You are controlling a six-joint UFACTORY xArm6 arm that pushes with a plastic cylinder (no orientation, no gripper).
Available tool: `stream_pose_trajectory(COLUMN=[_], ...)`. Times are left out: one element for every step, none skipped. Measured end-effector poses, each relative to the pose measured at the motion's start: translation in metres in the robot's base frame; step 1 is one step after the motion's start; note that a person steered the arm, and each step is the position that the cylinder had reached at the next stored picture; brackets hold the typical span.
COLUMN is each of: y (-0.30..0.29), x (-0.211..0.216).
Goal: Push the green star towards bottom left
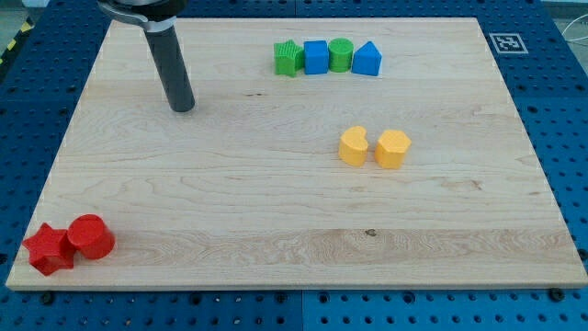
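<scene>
The green star (288, 58) sits near the view's top, at the left end of a row with a blue cube (315, 57), a green cylinder (341, 55) and a blue triangular block (367, 59). My tip (182, 107) rests on the board well to the left of and a little below the green star, apart from every block.
A yellow heart-shaped block (353, 146) and a yellow hexagonal block (392, 148) lie right of the board's middle. A red star (48, 249) and a red cylinder (91, 237) sit at the bottom left corner. The wooden board (276, 211) lies on a blue perforated table (560, 110).
</scene>
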State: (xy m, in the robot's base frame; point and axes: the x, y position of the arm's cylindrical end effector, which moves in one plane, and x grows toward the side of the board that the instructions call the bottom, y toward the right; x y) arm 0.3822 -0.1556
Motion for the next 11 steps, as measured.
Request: stream_pose_trajectory(y=[0.003, 0.015, 0.053, 0.107, 0.141, 0.150, 0.141, 0.138, 0.138, 0.138, 0.139], x=[-0.032, -0.097, -0.136, -0.147, -0.151, -0.143, -0.122, -0.105, -0.091, -0.073, -0.051])
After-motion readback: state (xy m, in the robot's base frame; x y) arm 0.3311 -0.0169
